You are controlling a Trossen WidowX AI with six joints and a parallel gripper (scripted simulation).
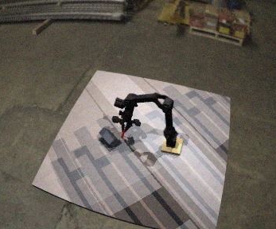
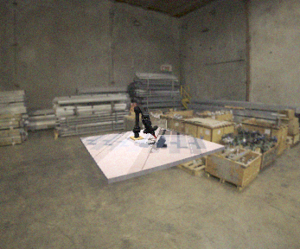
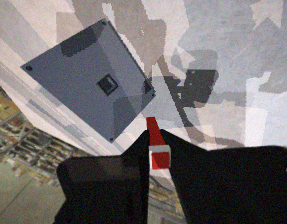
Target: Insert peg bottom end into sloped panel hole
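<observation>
The red peg (image 1: 123,134) (image 2: 155,136) (image 3: 154,136) is square in section, with a light grey band around its near end. My gripper (image 1: 124,127) (image 3: 156,141) is shut on it, and the peg's far end points down. The blue-grey sloped panel (image 1: 110,136) (image 2: 162,142) (image 3: 79,75) stands beside the peg, on its left in the top view. The panel's dark square hole (image 3: 107,84) shows near the middle of its face in the wrist view. The peg's far end appears off the panel, below and right of the hole there. Their exact height difference cannot be told.
The arm's base stands on a yellow plate (image 1: 176,149) (image 2: 137,138), right of the panel in the top view. The square table (image 1: 84,187) (image 2: 126,169) has a striped, patterned top with shadows of the arm. Crates and stacked metal lie on the floor beyond it.
</observation>
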